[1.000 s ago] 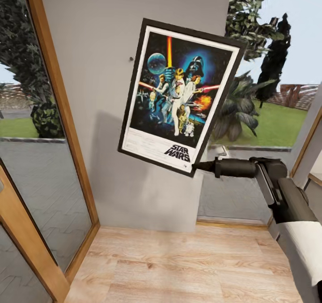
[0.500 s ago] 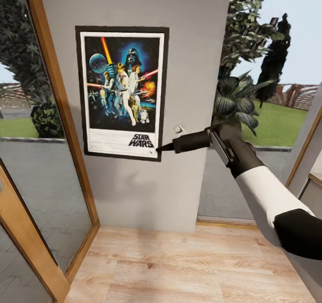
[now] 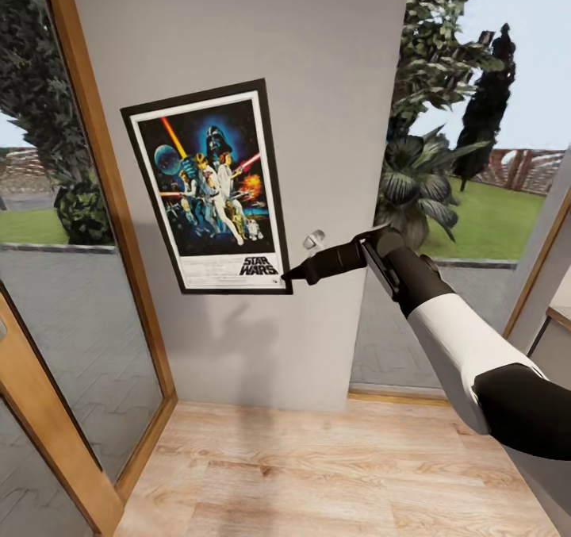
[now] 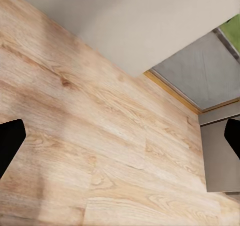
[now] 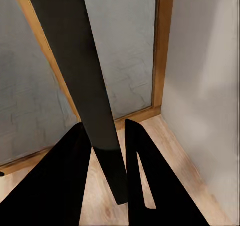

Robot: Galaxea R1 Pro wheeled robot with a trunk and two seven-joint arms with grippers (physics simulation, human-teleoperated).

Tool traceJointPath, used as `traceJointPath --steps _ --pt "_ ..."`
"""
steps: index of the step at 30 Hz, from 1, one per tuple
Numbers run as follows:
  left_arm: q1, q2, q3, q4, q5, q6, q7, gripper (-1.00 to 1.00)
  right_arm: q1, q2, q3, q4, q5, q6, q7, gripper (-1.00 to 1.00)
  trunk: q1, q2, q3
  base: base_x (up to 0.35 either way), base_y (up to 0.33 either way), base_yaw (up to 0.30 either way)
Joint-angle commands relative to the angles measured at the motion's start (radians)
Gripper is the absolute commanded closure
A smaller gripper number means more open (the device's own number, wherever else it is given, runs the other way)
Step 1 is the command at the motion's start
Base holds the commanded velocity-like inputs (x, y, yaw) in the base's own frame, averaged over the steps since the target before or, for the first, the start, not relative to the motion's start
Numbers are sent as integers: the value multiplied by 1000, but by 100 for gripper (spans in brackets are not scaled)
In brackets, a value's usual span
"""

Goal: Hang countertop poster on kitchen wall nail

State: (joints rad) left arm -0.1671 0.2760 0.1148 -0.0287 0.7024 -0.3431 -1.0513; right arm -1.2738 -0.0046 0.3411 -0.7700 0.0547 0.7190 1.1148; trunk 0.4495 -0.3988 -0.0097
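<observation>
The black-framed, white-bordered Star Wars poster (image 3: 206, 188) is held out in front of the plain grey wall panel (image 3: 317, 61), tilted slightly, top leaning left. The right end effector (image 3: 287, 274) pinches its lower right corner; in the right wrist view the two dark fingers (image 5: 70, 186) are closed on the thin frame edge. The left end effector (image 4: 120, 141) hangs spread wide over the light wooden plank floor (image 4: 100, 151), holding nothing. A wood-framed glass door (image 3: 79, 267) stands just beside the poster.

The poster (image 5: 85, 75) runs off the right wrist picture at twelve o'clock; the left gripper (image 4: 120, 136) fingertips are cut at three and nine.
</observation>
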Motion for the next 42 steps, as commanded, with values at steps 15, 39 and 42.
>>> traceJointPath --steps 15,39,42 --pt "0 0 8 1 -8 -5 -3 -100 2 -1 -83 3 -13 -68 -8 100 0 -1 -1 0 0 0" --pt "-1 0 8 1 -8 -4 -3 -100 8 -2 -115 3 -42 -70 -8 100 0 -1 -1 37 -10 0" --pt "-1 0 8 1 -8 -4 -3 -100 9 -1 -116 3 -42 -70 -8 100 0 -1 -1 66 -1 0"
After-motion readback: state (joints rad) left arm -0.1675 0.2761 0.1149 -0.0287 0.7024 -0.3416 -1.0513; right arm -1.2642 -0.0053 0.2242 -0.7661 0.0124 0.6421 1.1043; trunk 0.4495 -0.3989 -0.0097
